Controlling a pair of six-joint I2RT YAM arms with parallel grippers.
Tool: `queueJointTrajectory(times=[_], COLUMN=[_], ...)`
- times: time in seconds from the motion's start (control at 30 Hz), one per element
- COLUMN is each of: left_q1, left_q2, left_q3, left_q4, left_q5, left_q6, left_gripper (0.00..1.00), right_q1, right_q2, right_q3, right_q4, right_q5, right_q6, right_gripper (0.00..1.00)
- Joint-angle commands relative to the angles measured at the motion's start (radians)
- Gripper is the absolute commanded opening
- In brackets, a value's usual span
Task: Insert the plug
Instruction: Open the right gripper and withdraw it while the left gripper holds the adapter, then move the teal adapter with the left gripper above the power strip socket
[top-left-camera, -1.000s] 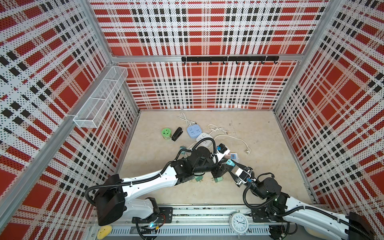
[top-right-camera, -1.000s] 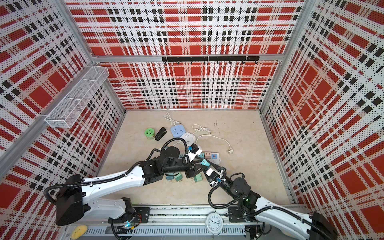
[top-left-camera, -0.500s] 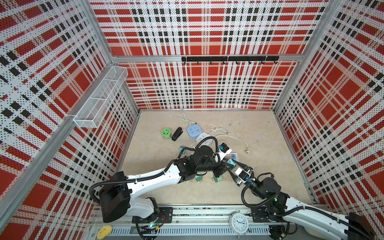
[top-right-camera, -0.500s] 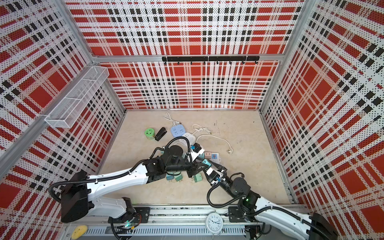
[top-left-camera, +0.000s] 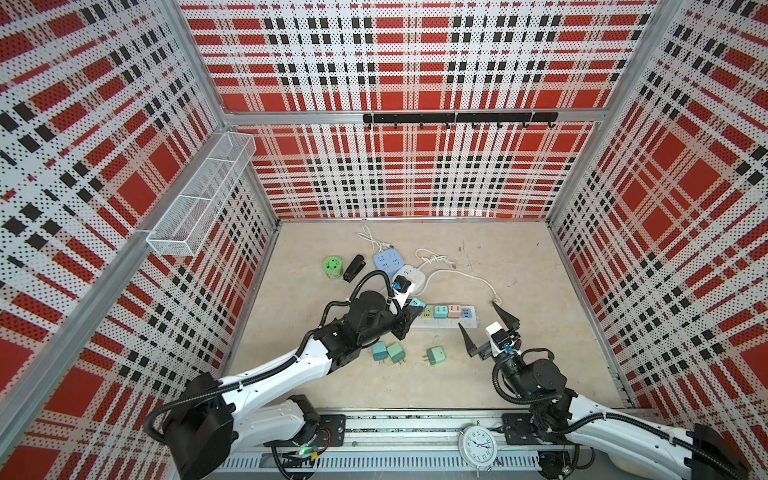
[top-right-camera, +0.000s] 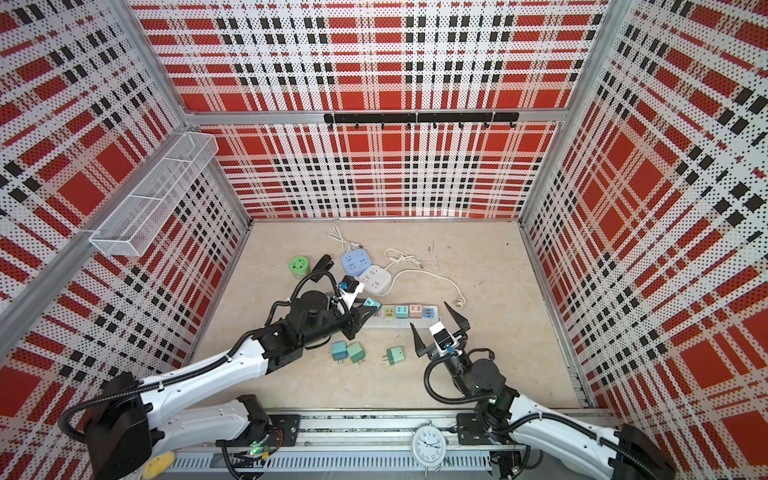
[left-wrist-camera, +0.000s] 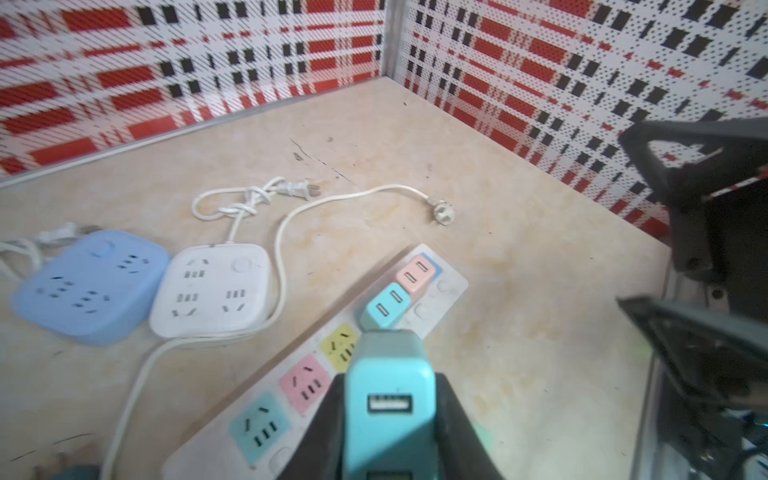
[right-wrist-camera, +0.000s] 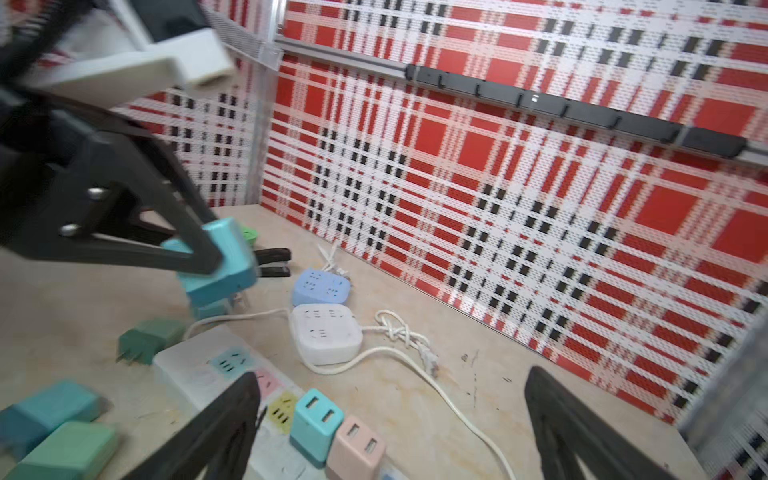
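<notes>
The teal plug (left-wrist-camera: 388, 399) shows only its USB face in the left wrist view, its prongs hidden beneath its own body. In both top views the left gripper (top-left-camera: 412, 310) covers all but 1 teal corner of it. Whether the prongs touch the power strip (top-left-camera: 441, 323) cannot be told. The right wrist view, blurred on that side, shows the plug raised off the floor (right-wrist-camera: 498, 316) near the strip's end on the left arm's side.

The left gripper is clenched on the plug's 2 sides, holding it over the strip's open sockets (left-wrist-camera: 306, 384) (a teal, a pink and a yellow one show beside it in the left wrist view). Farther along the strip sit a teal charger (left-wrist-camera: 386, 305) and a pink charger (left-wrist-camera: 417, 272); a blue block (left-wrist-camera: 434, 266) behind them is mostly hidden.

The right gripper (top-left-camera: 478, 315) hangs spread wide and empty just beside the strip's other end, well apart from the plug. Its fingers are cut off by the frame edge in the right wrist view. On the floor near the strip lie 4 loose plugs (top-left-camera: 396, 353).
</notes>
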Motion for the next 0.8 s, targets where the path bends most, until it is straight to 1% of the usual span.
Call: queueJointTrajectory(times=[0.0, 0.03, 0.07, 0.13, 0.17, 0.23, 0.33, 0.5, 0.6, 0.7, 0.77], left_q1=[0.008, 0.009, 0.008, 0.005, 0.005, 0.013, 0.014, 0.019, 0.031, 0.044, 0.071], left_q2=[-0.029, -0.027, -0.022, -0.014, -0.011, 0.004, 0.037, 0.075, 0.122, 0.205, 0.268], left_q3=[-0.035, -0.047, -0.058, -0.079, -0.089, -0.106, -0.107, -0.052, 0.016, 0.095, 0.165], left_q4=[0.068, 0.073, 0.077, 0.083, 0.085, 0.084, 0.071, -0.022, -0.124, -0.205, -0.291], left_q5=[-0.168, -0.164, -0.174, -0.213, -0.214, -0.172, -0.178, -0.202, -0.139, -0.103, -0.008], left_q6=[0.123, 0.193, 0.265, 0.345, 0.376, 0.455, 0.525, 0.619, 0.687, 0.707, 0.723], left_gripper=[0.0, 0.0, 0.0, 0.0, 0.0, 0.0, 0.0, 0.0, 0.0, 0.0, 0.0], right_q1=[-0.097, -0.145, -0.206, -0.316, -0.362, -0.413, -0.434, -0.435, -0.435, -0.434, -0.434], right_q2=[-0.016, -0.03, -0.048, -0.085, -0.107, -0.134, -0.148, -0.132, -0.093, -0.048, -0.027], right_q3=[-0.053, -0.049, -0.045, -0.039, -0.029, -0.03, -0.044, -0.039, -0.03, -0.02, -0.012], right_q4=[0.076, 0.017, -0.041, -0.129, -0.183, -0.228, -0.227, -0.234, -0.217, -0.195, -0.191], right_q5=[0.144, 0.123, 0.078, -0.055, -0.096, -0.118, -0.123, -0.125, -0.13, -0.141, -0.145], right_q6=[0.128, 0.184, 0.254, 0.345, 0.387, 0.442, 0.467, 0.477, 0.478, 0.475, 0.476], right_gripper=[1.0, 1.0, 1.0, 1.0, 1.0, 1.0, 1.0, 1.0, 1.0, 1.0, 1.0])
